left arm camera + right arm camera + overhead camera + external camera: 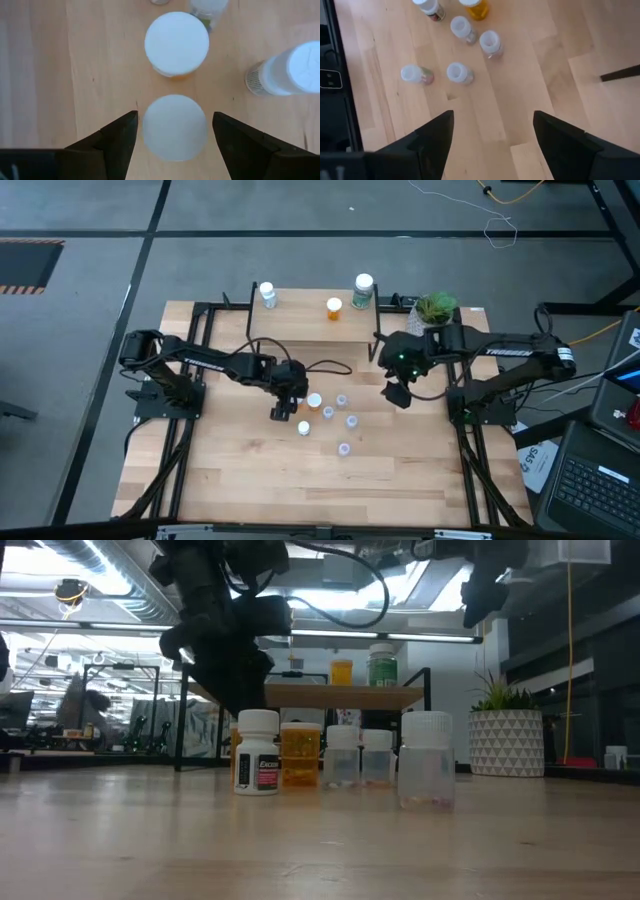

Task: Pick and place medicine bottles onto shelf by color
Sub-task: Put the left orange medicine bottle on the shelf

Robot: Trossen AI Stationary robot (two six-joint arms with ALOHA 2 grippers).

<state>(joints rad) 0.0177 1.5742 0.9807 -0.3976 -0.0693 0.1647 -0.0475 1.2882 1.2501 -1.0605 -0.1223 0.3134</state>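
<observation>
The shelf (300, 322) at the table's far side carries a white bottle (267, 294), an orange one (334, 307) and a green-labelled one (362, 290). More medicine bottles stand mid-table: an orange one (313, 401), a white one (304, 428) and several small clear ones (344, 420). My left gripper (175, 130) hangs open, pointing down. Its fingers stand either side of a white cap (174, 117) without touching it; that bottle's body is hidden under the cap. My right gripper (395, 393) is open in the air to the right of the cluster, with bare table between its fingers (492, 135).
A potted plant (436, 308) stands at the shelf's right end. A laptop (600, 480) sits off the table's right edge. The orange bottle (176, 44) stands just beyond the capped one, and the white bottle (290, 70) close beside it. Bare wood (320, 490) lies toward the near edge.
</observation>
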